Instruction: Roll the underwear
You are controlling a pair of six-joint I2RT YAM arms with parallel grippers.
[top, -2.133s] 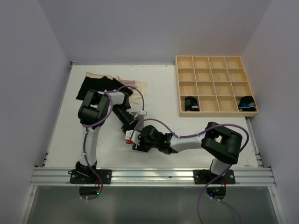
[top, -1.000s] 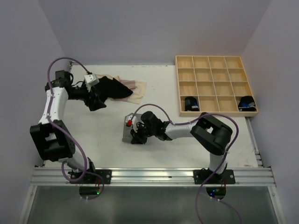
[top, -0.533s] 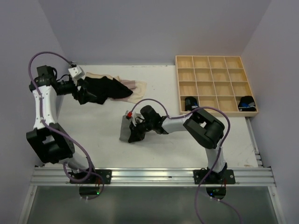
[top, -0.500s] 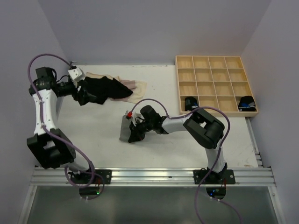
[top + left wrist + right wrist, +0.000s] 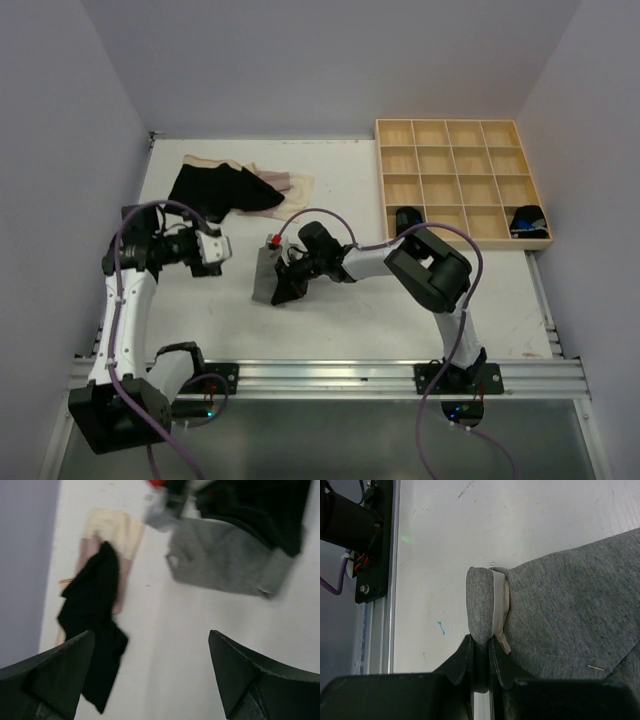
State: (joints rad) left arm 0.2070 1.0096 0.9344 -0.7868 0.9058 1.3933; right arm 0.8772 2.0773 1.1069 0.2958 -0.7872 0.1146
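The grey underwear (image 5: 266, 279) lies flat on the table's middle. My right gripper (image 5: 284, 284) is shut on its folded near edge, where a pale band shows, seen in the right wrist view (image 5: 480, 642) with the grey cloth (image 5: 570, 605) spreading to the right. My left gripper (image 5: 215, 252) hovers left of it, open and holding nothing. In the left wrist view (image 5: 155, 680) its jaws stand wide over bare table, the grey underwear (image 5: 225, 565) ahead. Black underwear (image 5: 215, 188) lies at the back left on pale beige-pink pieces (image 5: 292, 186).
A light wooden tray (image 5: 462, 131) of square compartments stands at the back right, with dark rolled items in two front cells (image 5: 408, 222) (image 5: 527, 221). An aluminium rail (image 5: 320, 376) runs along the near edge. Purple-grey walls close in on both sides.
My left arm has swung from the black underwear at the back left to the near left, gripper now open and empty. The right gripper has closed on the grey cloth, nudged slightly left.
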